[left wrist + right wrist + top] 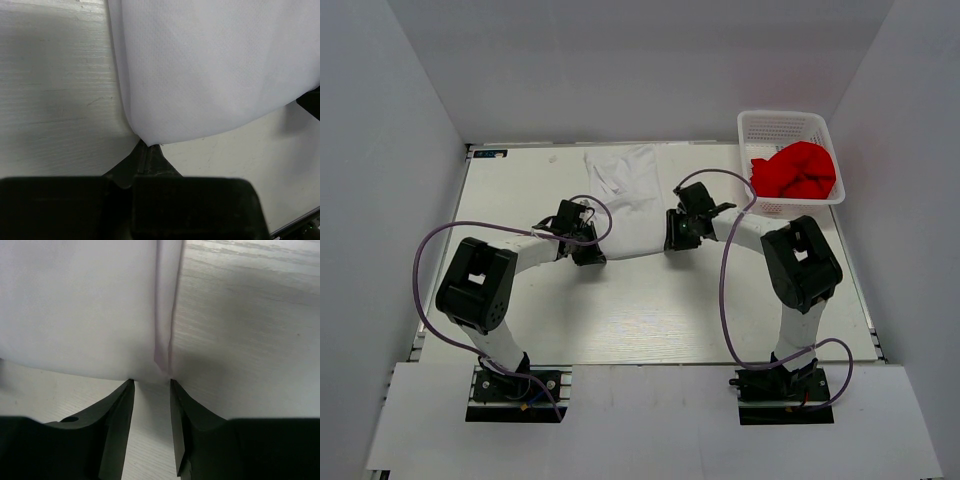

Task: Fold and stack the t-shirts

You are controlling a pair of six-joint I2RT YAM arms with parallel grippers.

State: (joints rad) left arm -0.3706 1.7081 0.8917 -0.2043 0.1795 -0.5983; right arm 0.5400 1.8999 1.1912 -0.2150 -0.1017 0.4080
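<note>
The left hand (148, 150) sits closest to its wrist camera. Its two black fingers are pressed together on the near left corner of the plain white cloth t-shirt (215, 75), with the tip of the cloth nipped between them. The right hand (151, 385) is spread a little. Its black fingers (120, 410) stand apart with bare surface showing in the gap. Their tips reach the t-shirt's near hem, just below a lengthwise fold along the garment's right edge; I cannot tell whether they touch the cloth.

The pale wood-grain tabletop (650, 320) carries everything, with plain white walls on three sides. The left arm (477, 285) and right arm (802, 262) bend inward from their bases, bringing the hands to either side of the t-shirt's near edge. A purple cable (420, 262) loops loosely off each arm. A white plastic lattice basket (785, 122) stands at the far right corner, beyond and to the right of the right hand. The bright red cloth t-shirt (795, 170) lies bunched inside it, towards its near end and apart from the white one.

The white t-shirt lies in the middle of the tabletop as a long, narrow shape running from the far edge back to the hands. Its far end is rumpled and creased, while its near part is smooth. Seen up close the fabric has a fine, even knit, and the near hem curves away from the pinched corner, casting a soft shadow on the tabletop.
</note>
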